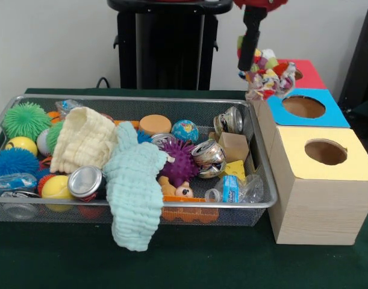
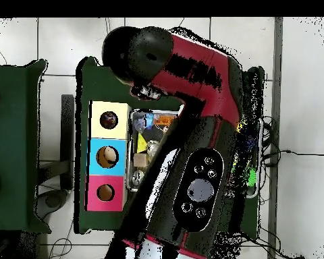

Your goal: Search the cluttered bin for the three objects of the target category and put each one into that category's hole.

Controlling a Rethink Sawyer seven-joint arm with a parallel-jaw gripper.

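- The red-and-black arm's claw [image 1: 251, 60] hangs over the near right corner of the wire bin [image 1: 263, 180], clenched on a multicoloured knotted rope toy [image 1: 267, 75] that dangles in the air.
- The rope toy hangs above the bin's edge, nearer the camera than the blue box [image 1: 280, 114] and in front of the red box [image 1: 310, 75].
- Three boxes stand in a row to the right of the bin on the green bench [image 1: 232, 265]: the yellow box [image 1: 319, 192] nearest the camera, the blue one behind it, the red one farthest back, each with a round hole in its top.
- The bin is crowded: a pale green cloth [image 1: 134, 192] drapes over its front rim, a cream cloth [image 1: 82, 139] lies beside it, with crushed cans [image 1: 209, 158], a purple spiky ball [image 1: 179, 164], a green spiky ball [image 1: 26, 119] and a yellow ball [image 1: 56, 188] among the clutter.
- From overhead, the arm [image 2: 192, 88] covers most of the bin; the three boxes show in a column to its left.
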